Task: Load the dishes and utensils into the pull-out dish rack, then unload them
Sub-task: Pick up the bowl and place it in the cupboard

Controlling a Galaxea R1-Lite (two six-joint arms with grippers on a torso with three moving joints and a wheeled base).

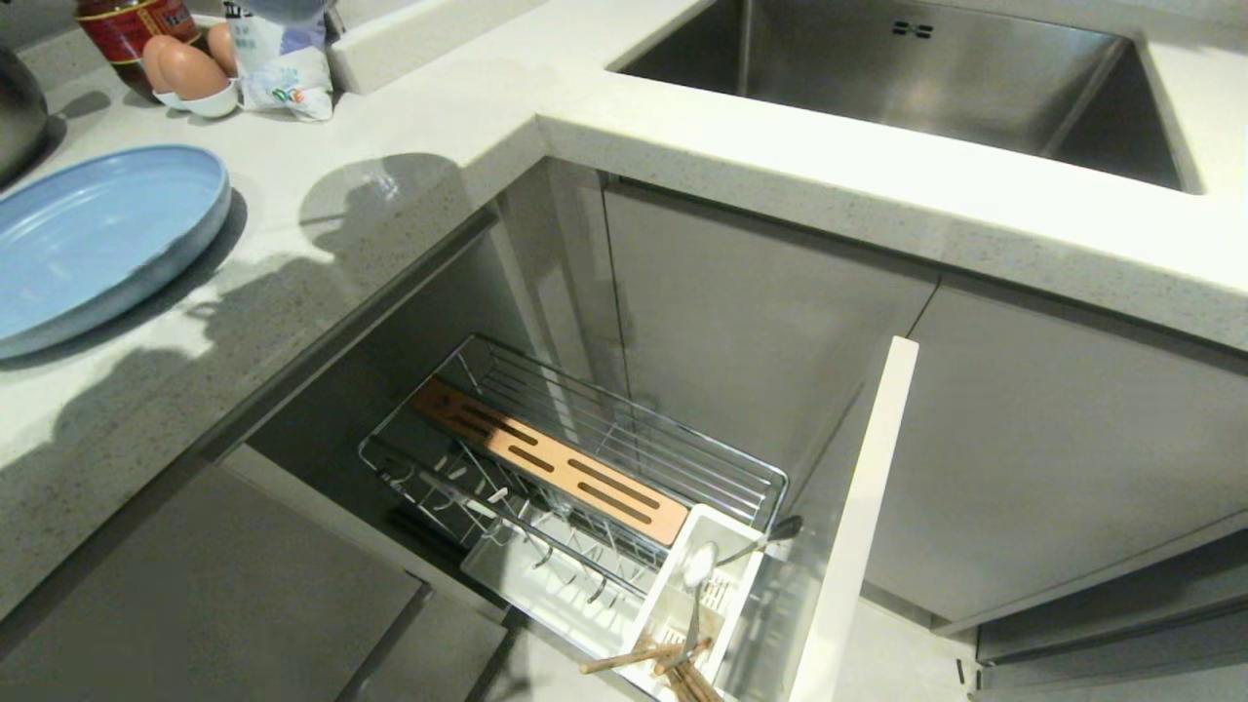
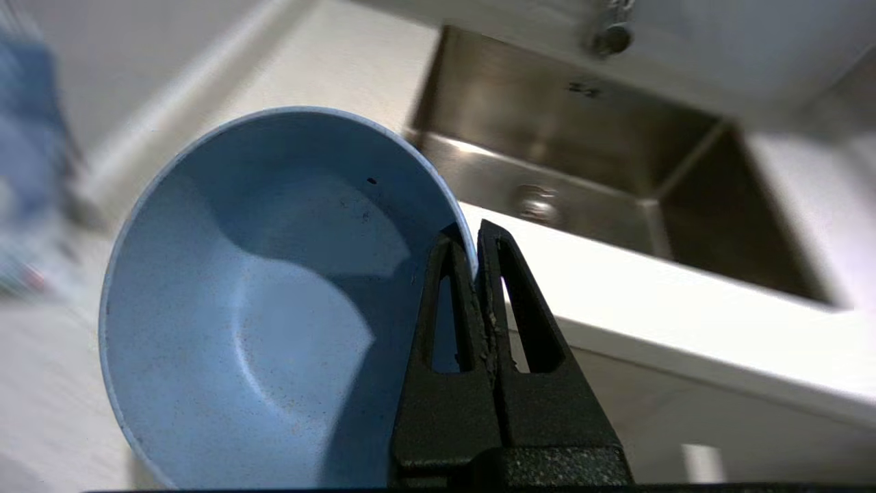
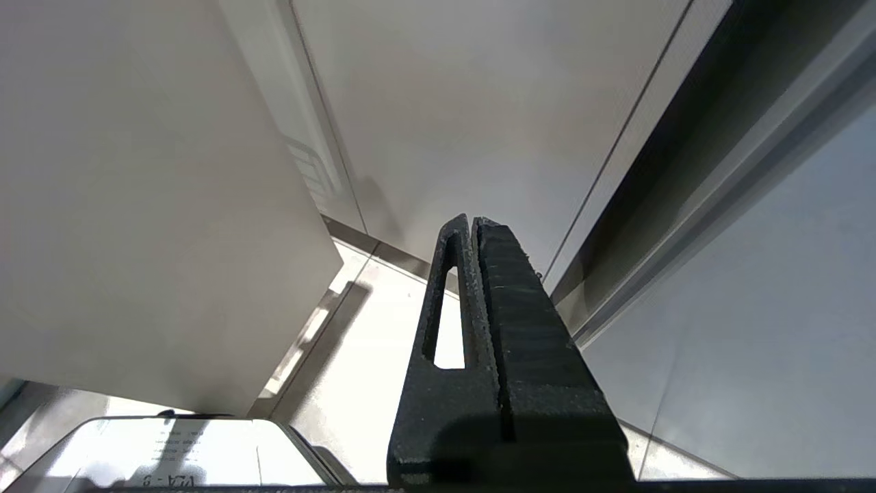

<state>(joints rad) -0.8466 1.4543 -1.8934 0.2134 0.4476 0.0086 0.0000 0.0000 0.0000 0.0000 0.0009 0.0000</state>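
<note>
1. The left gripper [image 2: 477,236] has its fingers [image 2: 448,322] pinched tight on the rim of the pale blue bowl [image 2: 260,308]: one finger sits inside the bowl, the other outside, with the thin wall caught between them.
2. The bowl hangs tilted from that grip, its open side facing the wrist camera, and it is clear of the table [image 2: 657,301] (the pale stone top lies beyond the fingertips, with the steel sink [image 2: 602,157] farther off past that).
3. The right gripper [image 3: 472,222] is parked low beside plain cabinet fronts, its fingers pressed together with nothing between them.
4. Neither arm shows in the head view.
5. The pale blue plate [image 1: 93,239] lies flat on the table at the left of the head view, well apart from the rack.
6. The pull-out dish rack [image 1: 585,487] stands drawn out below the table edge, its wire basket bare of dishes, its slotted wooden strip [image 1: 551,458] running along the middle.
7. In the white utensil caddy [image 1: 697,595] at the rack's front end stand the metal spoon [image 1: 700,570] and the wooden chopsticks [image 1: 648,663], which lean out over the caddy's edge.
8. Eggs [image 1: 185,68] in a small white dish, a jar and a printed bag sit at the far back of the table.
</note>
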